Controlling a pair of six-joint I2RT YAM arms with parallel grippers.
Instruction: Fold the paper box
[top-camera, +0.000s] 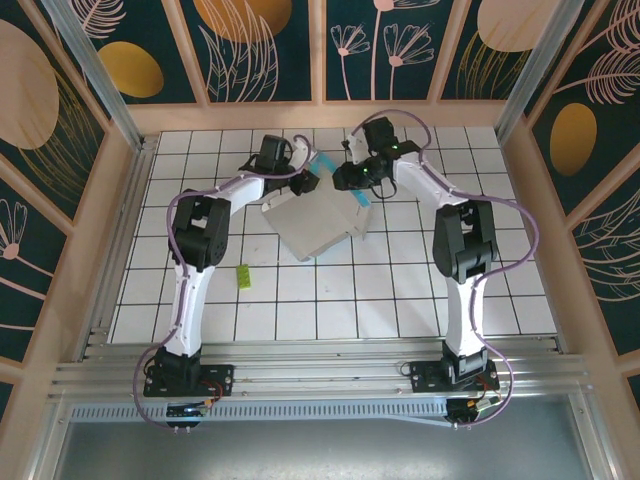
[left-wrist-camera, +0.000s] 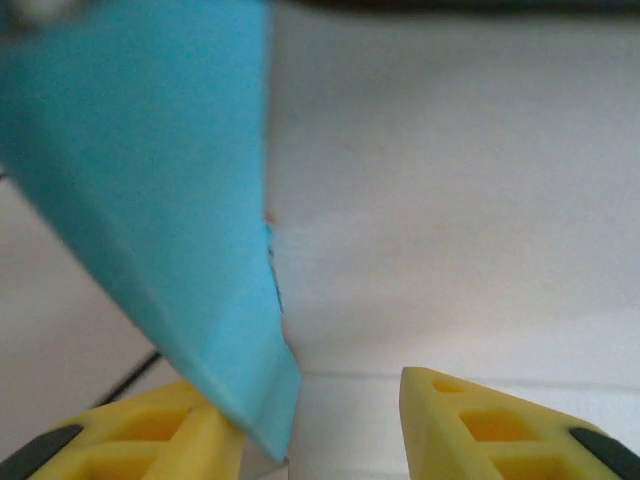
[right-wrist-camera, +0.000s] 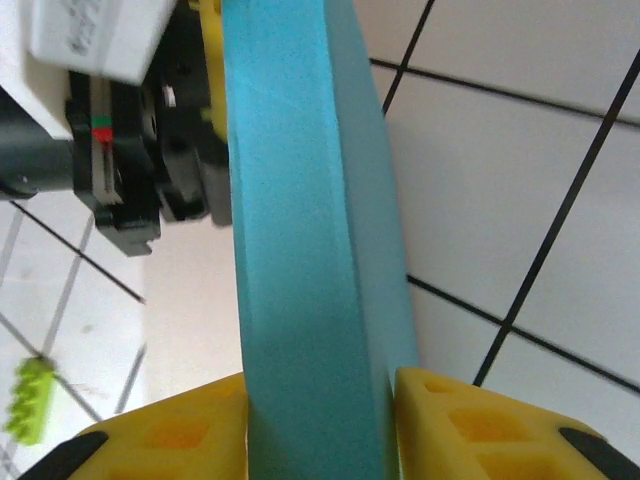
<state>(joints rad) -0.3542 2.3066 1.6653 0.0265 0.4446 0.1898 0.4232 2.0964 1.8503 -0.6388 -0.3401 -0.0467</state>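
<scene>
Two arms meet over the box (top-camera: 310, 225), which lies grey face up on the table (top-camera: 420, 300) at mid-field, its far edge between the two wrists.

Right fingers (right-wrist-camera: 480, 435): closed on a raised flap (right-wrist-camera: 300, 250), cyan, standing on edge and filling the gap from one finger to the other.

Left fingers (left-wrist-camera: 480, 425): part open, clamping nothing. A tilted flap (left-wrist-camera: 150, 160), also cyan, crosses the left of the left wrist view. Its lower corner sits in front of one finger, and bare grey card shows through the gap.

Handling, as judged: the box is thin card, light, stiff only across its panels and weak at the creases. It should bend readily along scored lines but buckle or tear if pulled across them. The sheet will likely slide on the smooth tiles unless one arm pins it. The best hold is a flap's free edge, near its middle, with the fingers square to the crease. The broad grey panel offers nothing to pinch from above.

Surroundings: a small green scrap (top-camera: 242, 276) lies on the tiles well apart from the box, toward the left arm, and obstructs nothing. The main hindrance is the arms themselves. The left wrist (right-wrist-camera: 130, 150) sits just behind the raised flap, so either arm could foul the other.
</scene>
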